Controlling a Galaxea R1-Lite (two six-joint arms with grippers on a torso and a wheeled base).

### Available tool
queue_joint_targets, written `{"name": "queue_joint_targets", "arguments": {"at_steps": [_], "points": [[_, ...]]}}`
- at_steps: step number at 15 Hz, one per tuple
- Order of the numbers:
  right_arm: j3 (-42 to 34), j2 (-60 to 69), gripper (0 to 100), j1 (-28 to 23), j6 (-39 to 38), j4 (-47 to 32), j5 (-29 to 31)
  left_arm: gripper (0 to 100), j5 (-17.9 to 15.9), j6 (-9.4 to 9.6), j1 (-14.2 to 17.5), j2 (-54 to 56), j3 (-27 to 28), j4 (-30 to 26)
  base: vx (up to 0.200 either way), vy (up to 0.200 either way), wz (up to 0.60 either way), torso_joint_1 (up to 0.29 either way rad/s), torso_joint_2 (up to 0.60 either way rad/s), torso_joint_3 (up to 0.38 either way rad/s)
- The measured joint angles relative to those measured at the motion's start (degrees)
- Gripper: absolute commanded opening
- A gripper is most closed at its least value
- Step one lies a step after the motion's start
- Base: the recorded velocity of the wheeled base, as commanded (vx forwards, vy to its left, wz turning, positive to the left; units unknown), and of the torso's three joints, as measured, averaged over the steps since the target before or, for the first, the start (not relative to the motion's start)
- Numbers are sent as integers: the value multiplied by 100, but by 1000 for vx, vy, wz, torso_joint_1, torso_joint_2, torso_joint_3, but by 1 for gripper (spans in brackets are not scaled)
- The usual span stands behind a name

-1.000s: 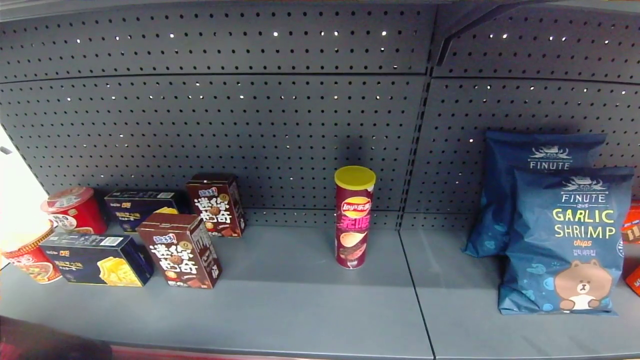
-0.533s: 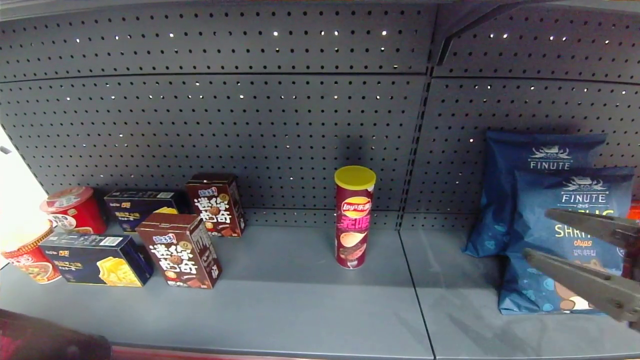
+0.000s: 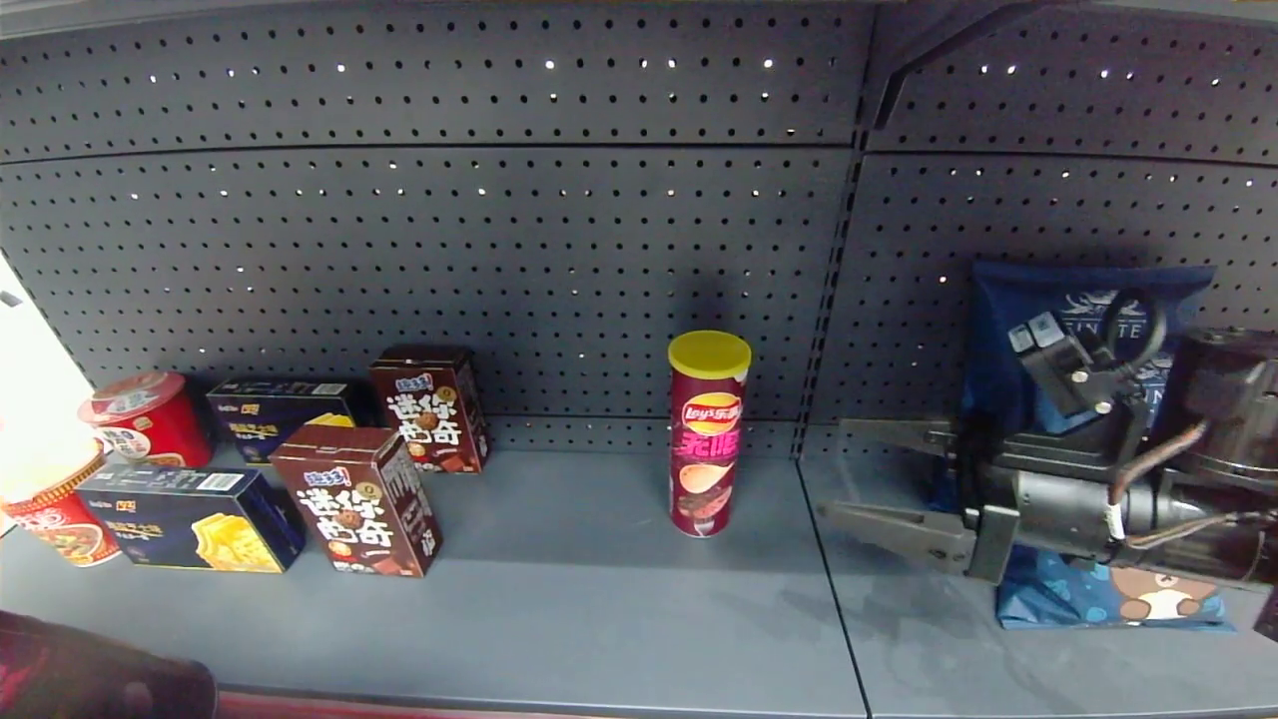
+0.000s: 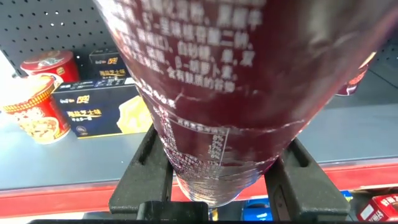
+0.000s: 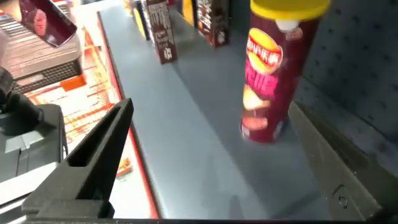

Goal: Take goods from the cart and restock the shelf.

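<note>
A maroon chips can with a yellow lid [image 3: 708,435] stands upright near the middle of the grey shelf [image 3: 599,599]. My right gripper [image 3: 834,467] is level with the can's lower half, a short way to its right, open and empty. The right wrist view shows that can [image 5: 272,74] ahead between the spread fingers [image 5: 93,155], apart from both. My left gripper [image 4: 217,183] is shut on a second maroon can [image 4: 236,74], held before the shelf's front edge. That held can shows at the bottom left corner of the head view [image 3: 90,679].
Brown boxes [image 3: 359,499], dark blue boxes [image 3: 190,517] and red noodle cups [image 3: 145,419] fill the shelf's left end. Blue chip bags [image 3: 1078,300] stand behind my right arm. A pegboard wall [image 3: 499,250] backs the shelf. Bare shelf lies on both sides of the standing can.
My right arm has come in from the right edge, in front of the blue bags, and moved left toward the standing can, still open. The left-held can has barely shifted.
</note>
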State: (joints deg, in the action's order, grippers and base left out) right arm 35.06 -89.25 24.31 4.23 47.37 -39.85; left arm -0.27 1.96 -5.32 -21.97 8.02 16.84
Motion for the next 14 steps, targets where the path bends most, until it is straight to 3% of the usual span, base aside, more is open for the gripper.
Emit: {"name": "queue_joint_targets", "arguments": {"at_steps": [14], "points": [[2256, -2773, 100, -4, -2, -7, -399, 0, -17, -11, -5, -79, 62, 0, 0, 0, 0, 0, 0, 0]]}}
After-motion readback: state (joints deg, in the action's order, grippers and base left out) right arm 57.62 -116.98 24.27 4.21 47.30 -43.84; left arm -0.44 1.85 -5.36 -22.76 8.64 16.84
